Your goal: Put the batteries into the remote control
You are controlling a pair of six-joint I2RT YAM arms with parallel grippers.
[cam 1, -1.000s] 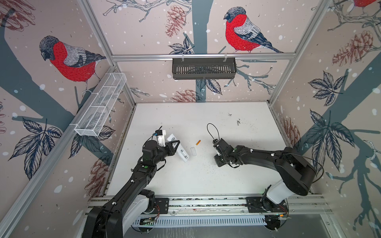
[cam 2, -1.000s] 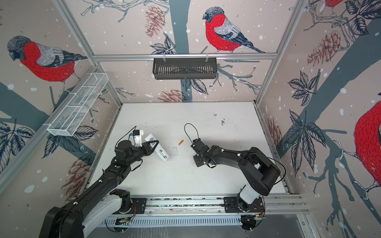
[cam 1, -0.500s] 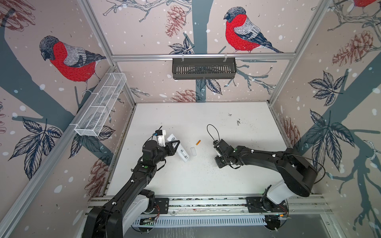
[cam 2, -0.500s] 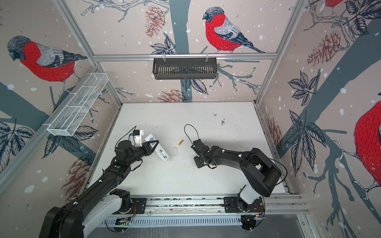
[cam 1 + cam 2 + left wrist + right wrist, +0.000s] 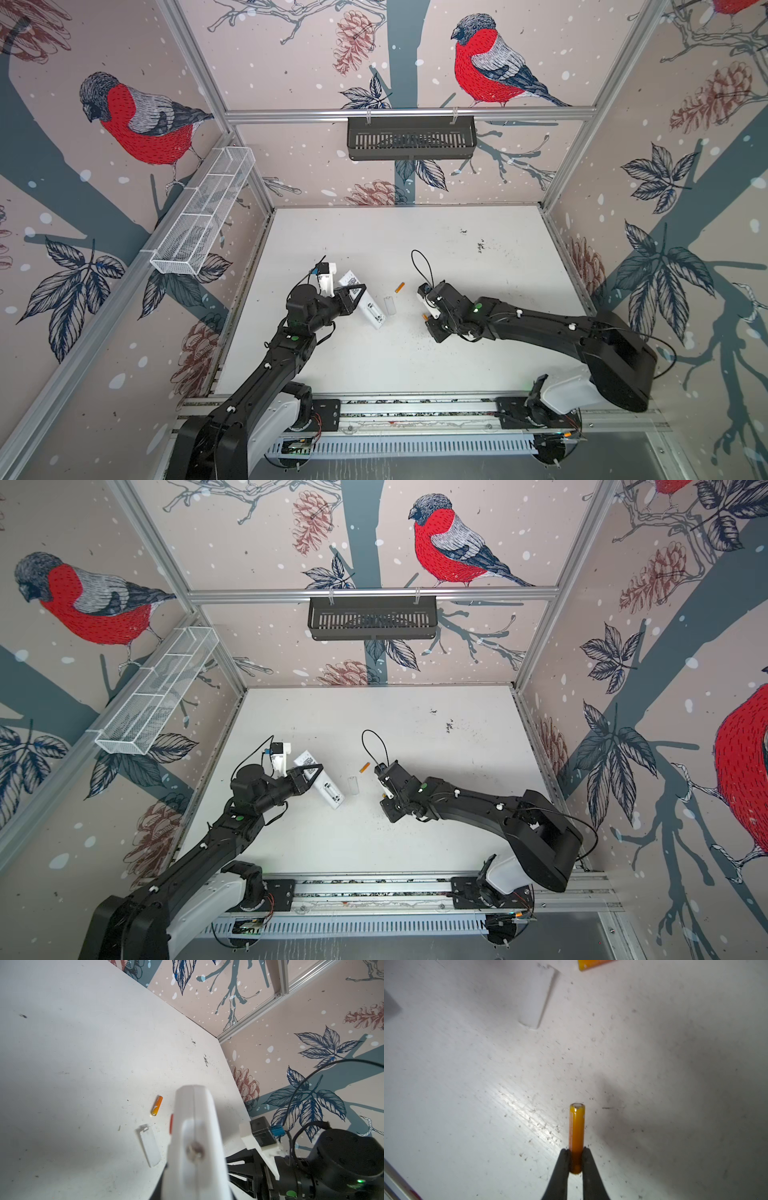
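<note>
Right wrist view: the right gripper has its two tapered black fingers pinched on one end of a battery. It is a slim, smooth orange cylinder with a pale metal cap at its free end, and it sticks straight out past the fingertips above the desk. The desk is white and matt, finely scratched and speckled with dark grit, with one glossy streak of reflected light.

A second battery, the same orange, lies flat on the desk between the two arms, touching nothing. Near it lies a cover plate, a thin pale plastic rectangle with rounded corners and a small tab at one end.

The remote control is a slim white plastic bar, back up, with its battery recess open, slanted just left of the cover plate. The left gripper is closed on its labelled end. Whether the other end rests on the desk I cannot tell. In the left wrist view the remote fills the foreground, blurred, hiding part of the desk.

A black slatted basket and a white wire basket hang on the walls, well apart from the rest.
</note>
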